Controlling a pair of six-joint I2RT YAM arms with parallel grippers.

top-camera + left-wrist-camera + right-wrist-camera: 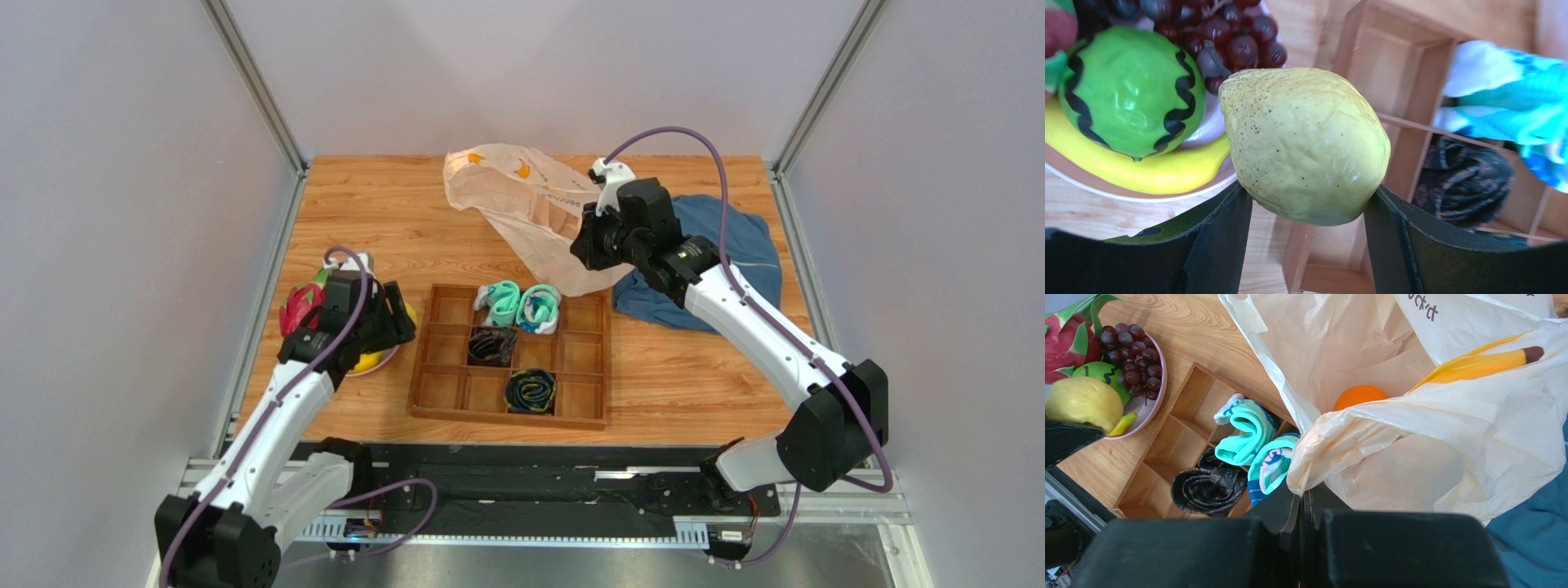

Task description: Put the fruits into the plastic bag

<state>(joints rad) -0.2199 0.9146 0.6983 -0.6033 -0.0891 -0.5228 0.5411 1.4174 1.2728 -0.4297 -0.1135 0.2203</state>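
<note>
**A:** Where does the lemon (1303,144) sit right now?

**B:** In your left hand (1308,205). Its two pads are clamped on the lemon's flanks, and the fruit hangs over the gap between the plate (1082,180) and the wooden tray (442,398).

**A:** And my right?

**B:** Your right hand (1303,505) is pinched tight on a fold of the plastic bag (1425,447) at its rim. It holds that edge up off the counter (368,196) so the mouth gapes toward the plate side. I'd say that's the point of the hold: it gives your left arm an opening to drop into. An orange (1361,397) lies inside.

**A:** What remains?

**B:** The striped melon (1128,92), grapes (1229,37) and banana (1149,174) are on the plate, with the dragon fruit (1069,337) at its edge. I judge the lemon goes next, carried across the tray of rolled socks (521,306). The film looks thin and may sag shut, so release low, well inside the mouth.
</note>
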